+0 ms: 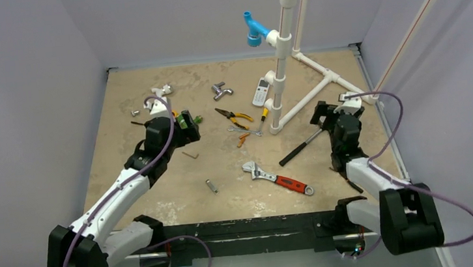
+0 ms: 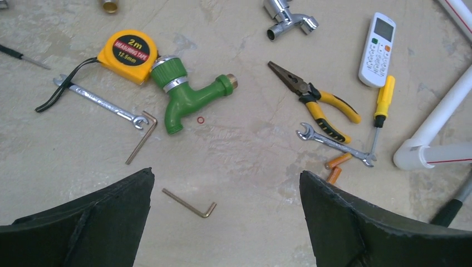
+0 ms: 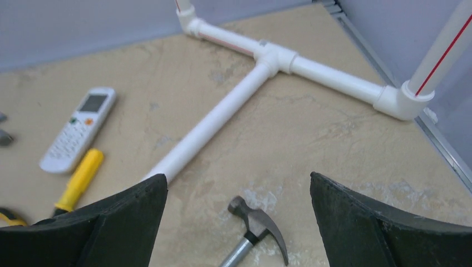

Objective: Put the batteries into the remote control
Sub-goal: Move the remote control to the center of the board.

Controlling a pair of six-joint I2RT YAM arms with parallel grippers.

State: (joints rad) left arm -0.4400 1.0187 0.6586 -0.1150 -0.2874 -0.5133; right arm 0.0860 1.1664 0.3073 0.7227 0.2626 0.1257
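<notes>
The white remote control [image 1: 261,92] lies face up by the foot of the pipe stand, its display toward the far wall; it also shows as the remote control [image 2: 377,49] and the remote control [image 3: 78,129]. Two orange batteries [image 2: 338,161] lie side by side on the table, just below a small spanner, seen from above as the batteries [image 1: 242,139]. My left gripper [image 2: 226,172] hovers open over the table near the green tap to the left of them, holding nothing. My right gripper [image 3: 238,176] is open and empty above a hammer head, to the right of the remote.
Yellow-handled pliers [image 2: 320,103], a yellow screwdriver [image 2: 383,100], a small spanner [image 2: 334,142], a green tap [image 2: 183,92], a tape measure [image 2: 127,54] and hex keys [image 2: 189,203] lie about. A hammer [image 3: 256,222], white pipe frame [image 3: 222,117] and red adjustable wrench [image 1: 277,177] lie right.
</notes>
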